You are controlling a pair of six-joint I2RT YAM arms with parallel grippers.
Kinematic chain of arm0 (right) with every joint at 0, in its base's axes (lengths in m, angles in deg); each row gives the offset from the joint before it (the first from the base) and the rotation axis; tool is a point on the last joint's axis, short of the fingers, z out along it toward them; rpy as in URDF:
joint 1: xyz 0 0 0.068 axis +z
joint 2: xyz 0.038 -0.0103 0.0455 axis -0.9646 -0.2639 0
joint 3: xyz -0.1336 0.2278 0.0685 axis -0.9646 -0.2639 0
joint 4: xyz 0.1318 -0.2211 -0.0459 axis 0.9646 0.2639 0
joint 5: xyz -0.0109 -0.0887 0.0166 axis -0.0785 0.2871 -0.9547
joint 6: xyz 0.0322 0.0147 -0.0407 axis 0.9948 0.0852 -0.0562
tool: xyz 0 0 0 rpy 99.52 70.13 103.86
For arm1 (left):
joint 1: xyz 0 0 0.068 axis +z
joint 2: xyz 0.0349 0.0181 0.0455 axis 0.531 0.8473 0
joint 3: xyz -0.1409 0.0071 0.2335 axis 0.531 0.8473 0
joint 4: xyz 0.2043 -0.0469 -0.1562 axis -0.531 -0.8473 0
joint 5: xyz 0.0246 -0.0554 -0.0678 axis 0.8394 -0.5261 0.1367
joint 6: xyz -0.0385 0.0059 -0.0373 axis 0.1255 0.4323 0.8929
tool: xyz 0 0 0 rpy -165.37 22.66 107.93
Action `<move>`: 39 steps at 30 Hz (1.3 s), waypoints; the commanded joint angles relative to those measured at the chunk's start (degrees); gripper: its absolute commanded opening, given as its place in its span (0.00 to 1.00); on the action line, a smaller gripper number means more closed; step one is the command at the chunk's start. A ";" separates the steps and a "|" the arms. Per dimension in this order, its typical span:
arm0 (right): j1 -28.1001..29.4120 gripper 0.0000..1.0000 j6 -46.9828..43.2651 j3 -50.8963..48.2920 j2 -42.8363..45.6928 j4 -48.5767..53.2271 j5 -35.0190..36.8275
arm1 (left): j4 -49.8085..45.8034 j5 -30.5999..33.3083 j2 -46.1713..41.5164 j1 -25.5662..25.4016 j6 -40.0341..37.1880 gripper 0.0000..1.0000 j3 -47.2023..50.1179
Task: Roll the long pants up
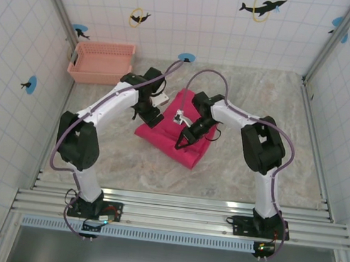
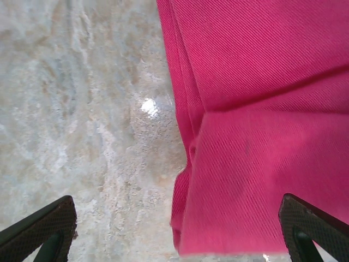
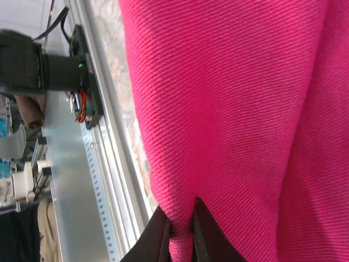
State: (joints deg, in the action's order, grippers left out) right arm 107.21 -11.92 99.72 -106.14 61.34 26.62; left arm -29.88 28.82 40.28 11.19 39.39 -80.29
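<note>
The long pants (image 1: 174, 129) lie as a folded magenta-red bundle in the middle of the table. My left gripper (image 1: 152, 114) hovers at the bundle's left edge. In the left wrist view it (image 2: 177, 234) is open wide, its dark fingertips (image 2: 43, 232) in the bottom corners, with the layered edge of the pants (image 2: 262, 109) between them and untouched. My right gripper (image 1: 182, 142) is over the near right part of the bundle. Seen from the right wrist, it (image 3: 182, 240) is shut on a pinched ridge of the pants (image 3: 229, 109).
A pale pink lattice basket (image 1: 102, 61) stands at the back left against the tiled wall. Aluminium rails (image 1: 178, 210) run along the near edge, also seen from the right wrist as rails (image 3: 109, 164). Bare marbled tabletop (image 2: 82, 109) lies left of the pants.
</note>
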 commanded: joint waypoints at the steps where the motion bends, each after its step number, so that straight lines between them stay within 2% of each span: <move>1: -2.06 0.05 3.49 1.91 -3.47 -4.35 -0.67 | -0.85 0.50 -3.67 0.06 -0.87 0.98 0.89; 7: -3.94 0.05 7.53 2.81 -7.90 -8.94 -3.10 | 0.58 -0.81 0.01 -1.37 0.15 0.98 0.75; 11: -6.03 0.05 10.11 2.17 -9.99 -13.36 -6.35 | 1.45 -1.41 5.56 -3.11 1.10 0.97 -2.03; 17: -8.32 0.05 9.26 3.08 -14.40 -13.39 -8.90 | 1.80 -0.76 15.74 -3.79 2.04 0.98 -8.69; 26: -9.17 0.06 5.75 1.30 -16.86 -12.09 -9.79 | -5.75 1.91 34.00 -3.81 2.59 0.97 -27.92; 31: -10.57 0.21 4.99 -0.61 -9.24 -11.13 -4.67 | -6.39 2.06 37.87 -3.72 1.85 0.97 -29.53; 33: -11.48 0.24 5.10 -0.35 -4.83 -10.09 -1.47 | -6.31 2.20 38.11 -3.57 1.76 0.97 -29.05; 36: -11.74 0.27 4.05 1.04 2.46 -6.16 9.39 | -5.43 1.51 37.91 -3.52 1.74 0.97 -27.57; 38: -10.52 0.28 4.06 0.75 8.44 -5.52 21.11 | -4.92 0.94 37.44 -3.46 1.67 0.98 -26.55; 39: -9.24 0.33 4.22 -0.11 11.96 -5.99 29.90 | -4.65 0.80 37.21 -3.35 1.65 0.98 -25.91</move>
State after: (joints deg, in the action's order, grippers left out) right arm 96.17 -6.36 99.94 -104.44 52.90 36.04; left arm -38.60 28.25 73.59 7.32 40.24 -109.58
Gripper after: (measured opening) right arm 0.304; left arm 0.975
